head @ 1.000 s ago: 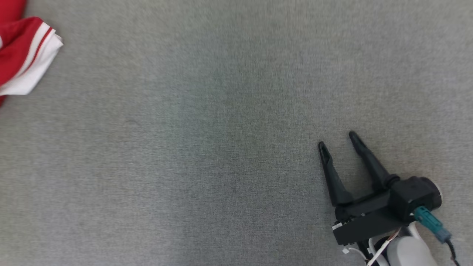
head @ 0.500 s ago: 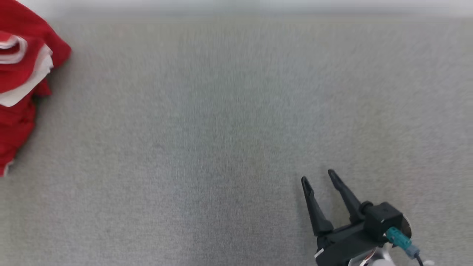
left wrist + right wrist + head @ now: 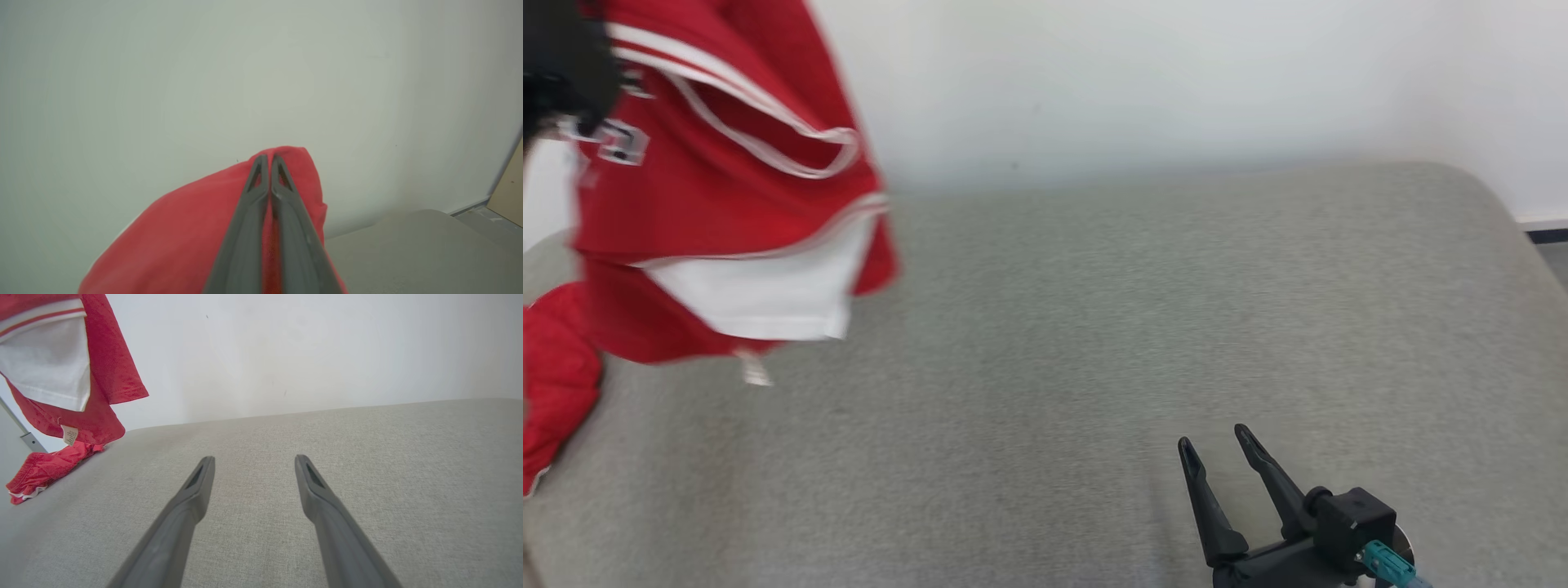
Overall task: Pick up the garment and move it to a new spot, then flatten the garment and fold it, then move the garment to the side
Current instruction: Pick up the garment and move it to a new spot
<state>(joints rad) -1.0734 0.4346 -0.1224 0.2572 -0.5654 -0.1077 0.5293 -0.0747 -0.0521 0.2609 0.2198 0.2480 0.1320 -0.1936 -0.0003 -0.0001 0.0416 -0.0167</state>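
Grey fabric covers the table [image 3: 1094,327], whose far edge has been brought into the head view. The red-and-white garment [image 3: 727,220] has been raised to the upper left, one end resting on the table: pick-up is judged done, relocation pending. The left pincer [image 3: 269,157] is shown clamped on red cloth in its wrist view. The right pincer [image 3: 1212,437] is held apart, empty. A care label [image 3: 70,435] is shown sharply in the right wrist view.
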